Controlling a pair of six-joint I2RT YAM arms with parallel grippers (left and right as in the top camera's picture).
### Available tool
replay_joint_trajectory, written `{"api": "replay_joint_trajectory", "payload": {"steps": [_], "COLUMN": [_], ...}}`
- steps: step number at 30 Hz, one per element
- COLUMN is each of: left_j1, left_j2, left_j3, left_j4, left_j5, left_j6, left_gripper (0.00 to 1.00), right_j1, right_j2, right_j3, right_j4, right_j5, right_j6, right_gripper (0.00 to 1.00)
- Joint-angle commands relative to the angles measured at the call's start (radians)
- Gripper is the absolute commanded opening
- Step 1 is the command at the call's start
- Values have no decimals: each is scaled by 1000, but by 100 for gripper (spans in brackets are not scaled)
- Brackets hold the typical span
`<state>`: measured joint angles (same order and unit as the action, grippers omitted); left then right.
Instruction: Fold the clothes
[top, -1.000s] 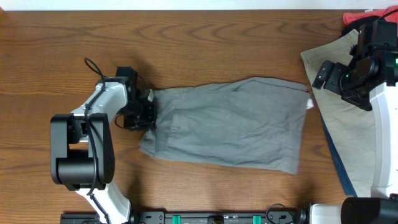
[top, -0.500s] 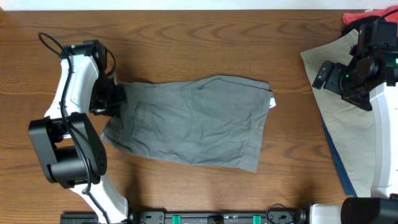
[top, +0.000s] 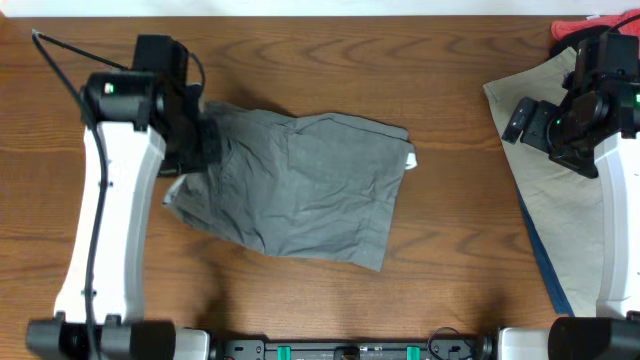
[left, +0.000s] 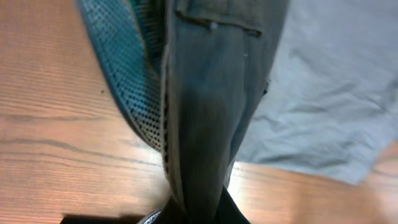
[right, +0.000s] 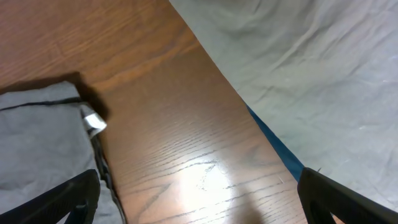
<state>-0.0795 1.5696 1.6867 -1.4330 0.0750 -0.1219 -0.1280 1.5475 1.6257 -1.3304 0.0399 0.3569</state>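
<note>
Mid-grey shorts (top: 300, 185) lie spread on the wooden table, left of centre, with a white tag at their right edge. My left gripper (top: 205, 140) is shut on their left end at the waistband; the left wrist view shows the grey cloth (left: 211, 112) pinched between the fingers and lifted in a fold. My right gripper (top: 560, 125) is open and empty above the table's right side, over the edge of khaki-beige cloth (top: 560, 200). In the right wrist view the grey shorts' corner (right: 43, 149) is at lower left and the beige cloth (right: 311, 68) at upper right.
A blue strip (top: 545, 265) shows under the beige cloth's left edge. A red piece (top: 575, 28) and a black piece lie at the far right corner. Bare wood (right: 180, 137) separates the grey shorts from the beige cloth.
My left gripper has dragged the grey shorts leftward and toward the table's far side; the shorts now lie skewed. The right arm has not moved.
</note>
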Motion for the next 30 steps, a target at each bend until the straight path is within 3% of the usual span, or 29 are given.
{"api": "replay_joint_trajectory", "payload": {"steps": [1,7,14,30], "left_j1": [-51,-182,-338,-573], "left_j2": [-20,-21,-16,8], "left_j3": [18,-5,-92,-206], "left_j4": [-12,11,146,415], "left_j5": [-8,-8,-8,-9], "left_j6": [-64,-163,-257,-280], "left_gripper": [6,6,6,6], "right_j1": [-3,-3,-3,-3], "right_j2": [5,5,5,5], "right_j3": [1,1,1,1], "right_j4": [-1,-1,-1,-1], "right_j5": [1,1,1,1], "right_j6": [13,13,13,13], "right_gripper": [99,99,99,99]}}
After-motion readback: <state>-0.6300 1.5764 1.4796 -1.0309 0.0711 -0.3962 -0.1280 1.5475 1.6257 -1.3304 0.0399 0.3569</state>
